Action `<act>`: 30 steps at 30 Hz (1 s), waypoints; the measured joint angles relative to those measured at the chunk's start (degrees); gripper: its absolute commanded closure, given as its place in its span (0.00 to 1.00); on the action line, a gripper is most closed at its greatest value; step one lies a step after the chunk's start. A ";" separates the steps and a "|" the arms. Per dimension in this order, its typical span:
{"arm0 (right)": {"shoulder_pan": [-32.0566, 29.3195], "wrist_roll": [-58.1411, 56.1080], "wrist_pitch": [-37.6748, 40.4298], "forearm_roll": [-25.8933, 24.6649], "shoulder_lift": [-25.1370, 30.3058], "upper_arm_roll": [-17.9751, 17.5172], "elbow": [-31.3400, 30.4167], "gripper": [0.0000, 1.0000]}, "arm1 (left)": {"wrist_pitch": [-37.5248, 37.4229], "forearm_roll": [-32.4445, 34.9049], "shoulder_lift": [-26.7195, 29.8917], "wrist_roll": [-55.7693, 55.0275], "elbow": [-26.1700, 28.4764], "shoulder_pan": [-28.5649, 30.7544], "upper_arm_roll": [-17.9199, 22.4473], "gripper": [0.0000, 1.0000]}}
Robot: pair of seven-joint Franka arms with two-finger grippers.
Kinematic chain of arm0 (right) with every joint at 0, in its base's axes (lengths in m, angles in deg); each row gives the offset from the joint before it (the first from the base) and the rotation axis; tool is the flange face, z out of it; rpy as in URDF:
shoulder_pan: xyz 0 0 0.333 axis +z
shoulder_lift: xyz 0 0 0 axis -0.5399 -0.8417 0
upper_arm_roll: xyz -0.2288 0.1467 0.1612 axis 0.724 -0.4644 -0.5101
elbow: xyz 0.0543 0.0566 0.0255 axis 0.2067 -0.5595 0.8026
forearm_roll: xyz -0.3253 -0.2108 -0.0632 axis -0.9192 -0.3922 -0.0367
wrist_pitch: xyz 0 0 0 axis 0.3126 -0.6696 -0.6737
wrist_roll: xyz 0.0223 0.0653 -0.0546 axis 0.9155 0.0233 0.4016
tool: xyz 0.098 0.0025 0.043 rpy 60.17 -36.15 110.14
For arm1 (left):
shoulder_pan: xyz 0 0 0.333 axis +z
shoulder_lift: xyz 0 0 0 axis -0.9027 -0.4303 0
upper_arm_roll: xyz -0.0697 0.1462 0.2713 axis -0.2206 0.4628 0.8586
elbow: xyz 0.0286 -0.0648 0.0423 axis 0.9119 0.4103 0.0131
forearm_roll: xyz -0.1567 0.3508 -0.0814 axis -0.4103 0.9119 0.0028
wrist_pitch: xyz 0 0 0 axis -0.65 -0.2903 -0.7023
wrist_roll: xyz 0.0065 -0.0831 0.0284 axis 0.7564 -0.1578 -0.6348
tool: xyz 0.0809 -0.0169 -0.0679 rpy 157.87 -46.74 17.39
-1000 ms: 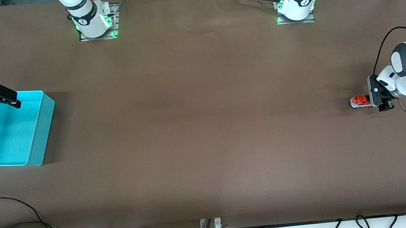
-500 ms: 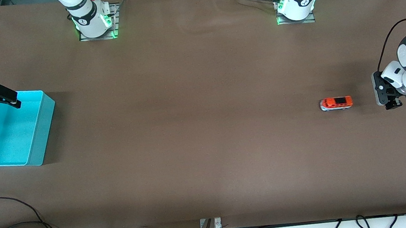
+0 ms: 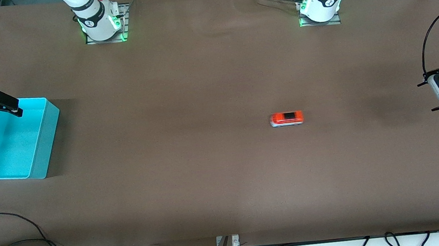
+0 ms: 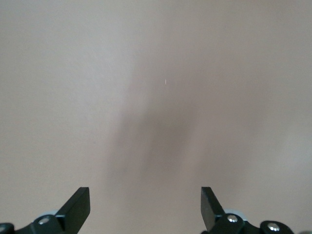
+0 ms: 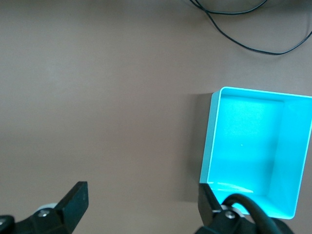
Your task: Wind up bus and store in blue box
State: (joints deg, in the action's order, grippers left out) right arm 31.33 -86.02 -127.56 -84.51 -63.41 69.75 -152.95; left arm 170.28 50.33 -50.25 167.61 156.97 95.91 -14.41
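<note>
The bus is rolling alone across the brown counter, blurred, well apart from both hands. The left hand is hovering at its end, fingers spread. The right hand, fingers apart, is hanging over the blue box.

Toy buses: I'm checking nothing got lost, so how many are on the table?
1. The small orange toy bus is rolling alone across the brown table, on the left arm's side, outside the cyan plastic box.
</note>
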 measured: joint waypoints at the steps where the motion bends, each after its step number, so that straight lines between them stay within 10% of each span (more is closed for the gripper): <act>1: 0.00 0.00 0.00 0.00 0.00 0.00 0.00 0.00 | -1.46 -0.66 0.06 -1.15 -1.02 -0.01 -0.17 0.00; 15: 0.00 0.00 0.00 0.00 0.00 0.00 0.00 0.00 | -17.01 -2.00 0.83 -18.47 -13.65 -0.10 -4.42 0.00; 30: 0.00 0.00 0.00 0.00 0.00 0.00 0.00 0.00 | -21.28 -1.59 5.52 -35.92 -14.99 -1.57 -7.42 0.00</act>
State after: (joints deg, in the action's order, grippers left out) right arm 31.33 -86.02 -127.55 -84.51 -63.41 69.75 -152.95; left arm 149.00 48.73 -44.72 131.69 141.98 94.34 -21.82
